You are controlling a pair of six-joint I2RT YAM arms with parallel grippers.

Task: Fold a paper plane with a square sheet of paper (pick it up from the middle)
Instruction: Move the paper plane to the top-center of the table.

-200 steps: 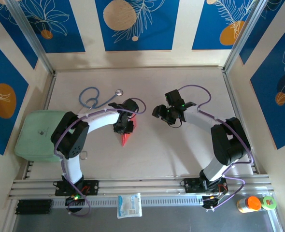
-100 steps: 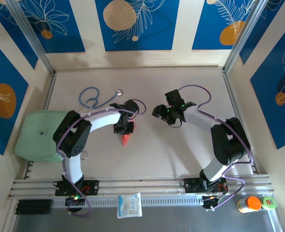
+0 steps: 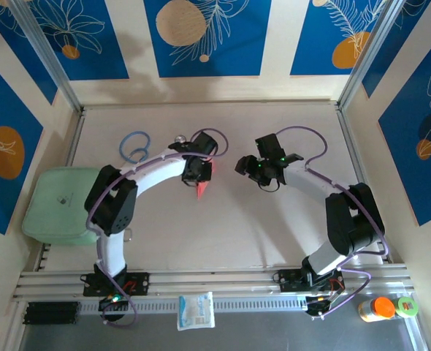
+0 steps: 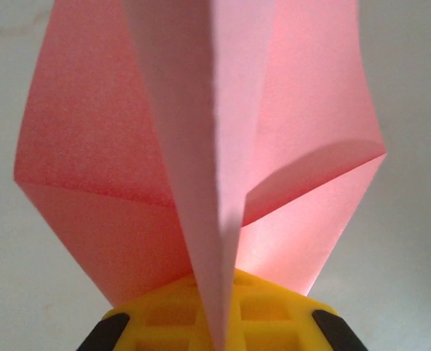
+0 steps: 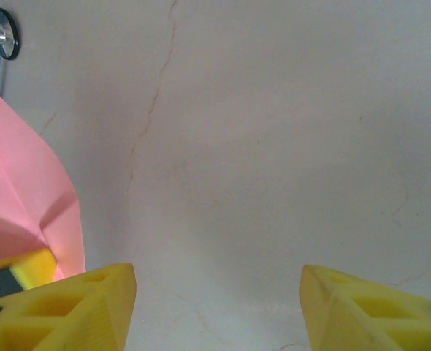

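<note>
**Desk:** What does the left gripper have?

**Photographer:** Its jaws are pinched tight on the paper plane. In the left wrist view the centre fold runs straight down into the yellow fingertips and a wing spreads to each side.

**Desk:** And the right gripper?

**Photographer:** Jaws set wide with nothing between them, only bare bench beyond. A salmon-pink wing sits at the left of that wrist's picture.

**Desk:** Where is the plane?

**Photographer:** About mid-bench, a little toward the left edge, with its point aimed at the near edge. Whether it touches the surface cannot be told.

**Desk:** How would it handle?

**Photographer:** It looks thin, light and limp outside its creases. A hard squeeze would likely crush a wing. The stacked centre fold is judged the stiffest place to hold, and that is where the left jaws sit.

**Desk:** The arms?

**Photographer:** The left arm bows out from its near-edge base toward the left edge, then sweeps right to mid-bench. The right arm rises from its base and reaches left, its gripper near the plane but apart from it.

**Desk:** Anything else?

**Photographer:** A blue stethoscope lies toward the far-left corner, a green lidded box at the left edge and a white packet beyond the near edge.
</note>
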